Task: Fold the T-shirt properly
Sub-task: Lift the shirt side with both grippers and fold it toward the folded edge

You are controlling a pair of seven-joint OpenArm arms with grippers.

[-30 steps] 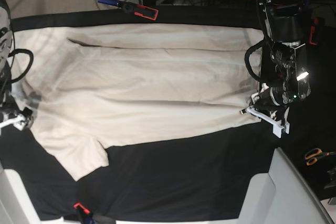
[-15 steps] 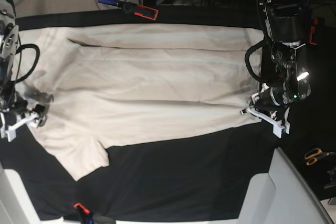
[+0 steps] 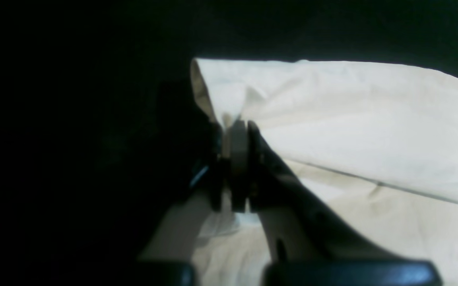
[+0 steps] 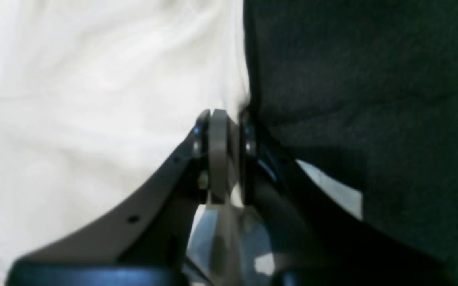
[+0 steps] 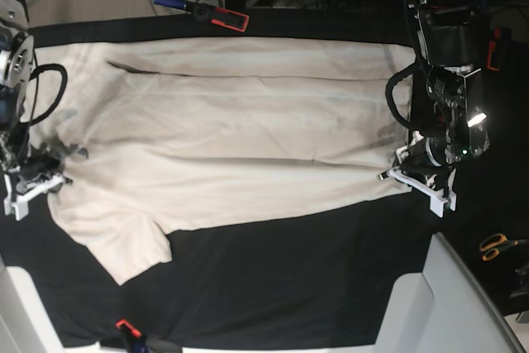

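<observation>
T-shirt (image 5: 231,130), plain cream, unprinted, between both claws.

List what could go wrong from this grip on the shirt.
1. The left gripper pinches only a thin edge of the T-shirt; it may slip out when lifted.
2. The right gripper sits right at the hem beside the black table cloth, so it might catch that cloth too.

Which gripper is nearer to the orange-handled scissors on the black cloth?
Left. The left gripper pinches the T-shirt edge on the same side of the table as the scissors. The right gripper grips the T-shirt's opposite end, across the whole shirt.
</observation>
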